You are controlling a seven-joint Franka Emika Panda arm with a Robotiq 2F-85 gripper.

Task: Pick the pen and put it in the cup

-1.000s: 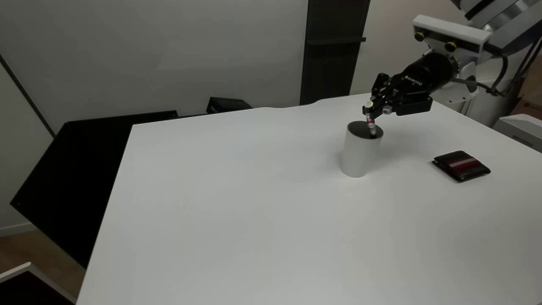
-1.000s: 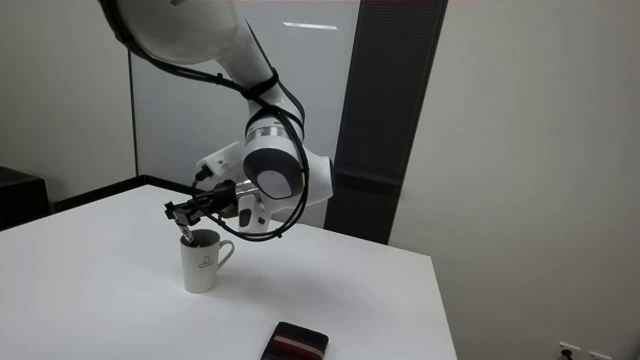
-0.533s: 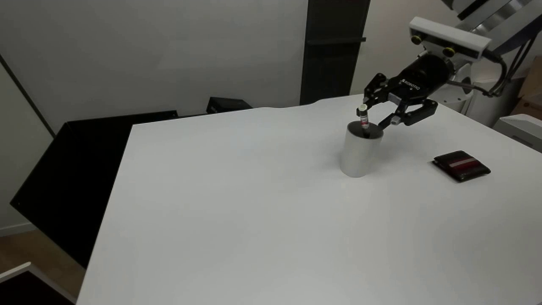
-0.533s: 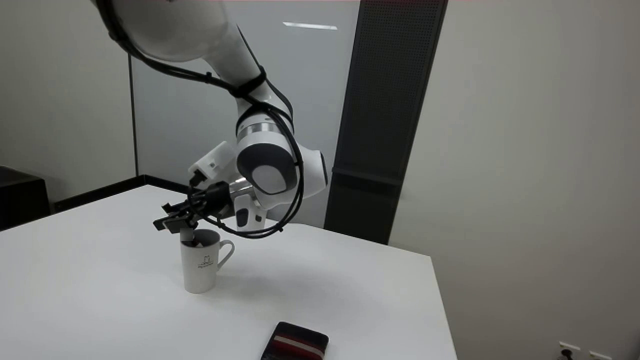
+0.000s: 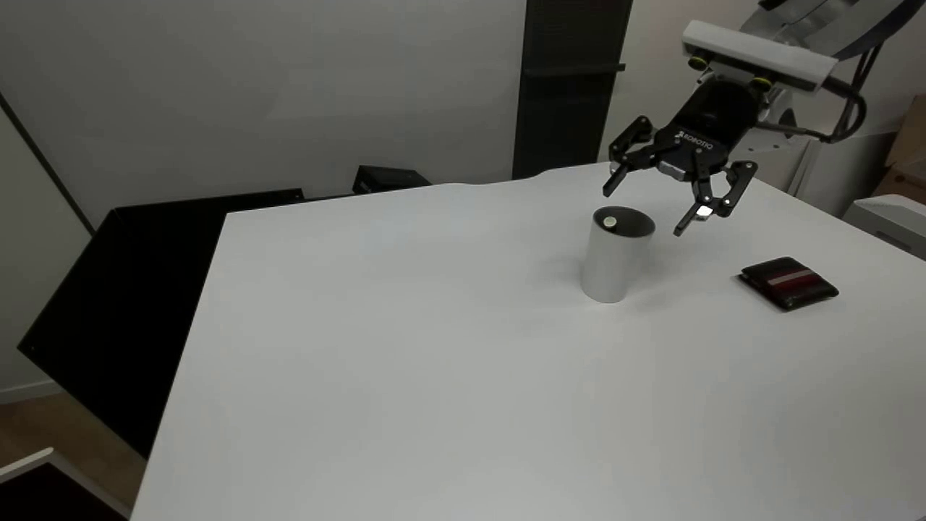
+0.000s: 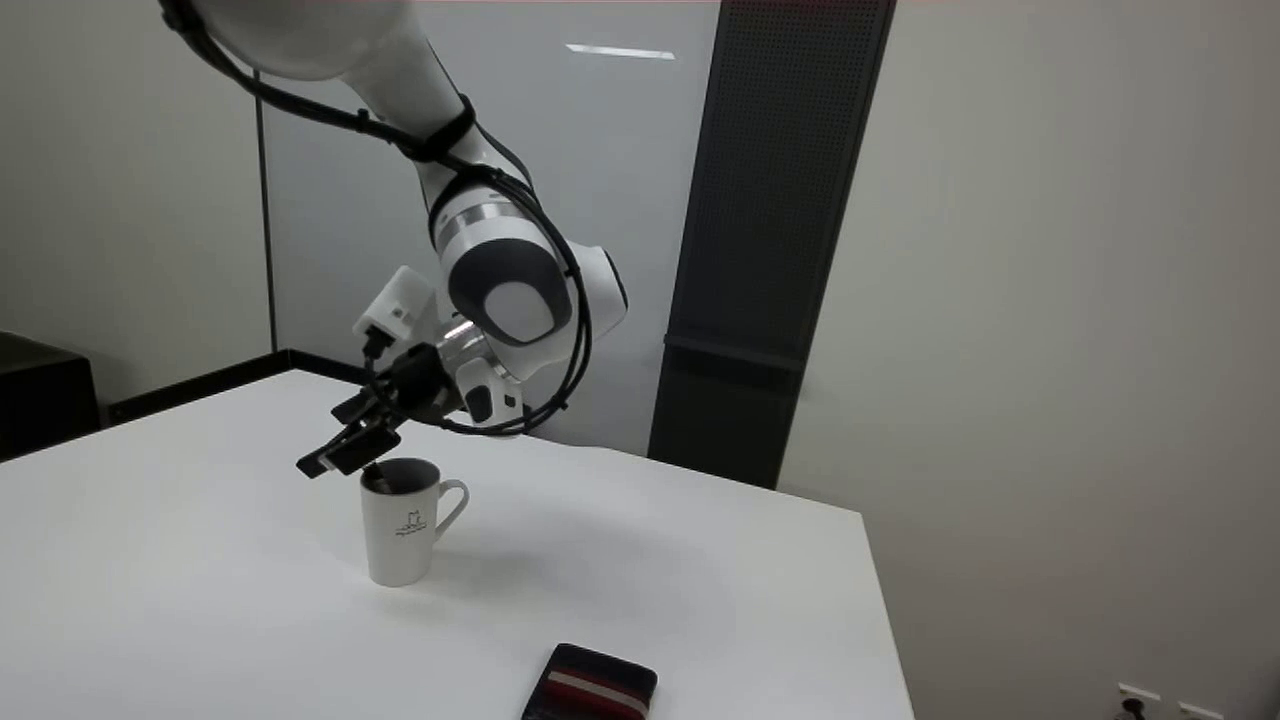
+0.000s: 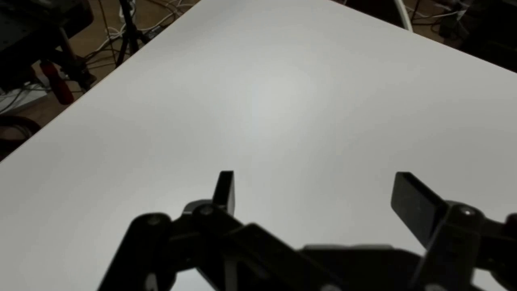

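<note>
The marker pen (image 5: 610,222) is in the mug (image 6: 398,535). In an exterior view its pale round end shows at the left side of the mouth; the rest is hidden from that view. How far the end stands above the rim cannot be determined.

The mug is white outside and grey inside and stands upright on the tabletop (image 5: 405,347). In an exterior view its handle points right; a dark print on its side is too small to read.

The hand (image 5: 642,213) has its two fingers spread wide apart and hangs above the tabletop near the mug's rim, touching neither mug nor marker pen. In the wrist view the tabletop shows in the gap between the fingers.

A dark folded wallet (image 5: 788,284) with a red and a pale stripe lies flat on the tabletop. In both exterior views it is to the right of the mug and well apart from it. Beyond the far edge of the tabletop stands a dark perforated panel (image 6: 780,180).
</note>
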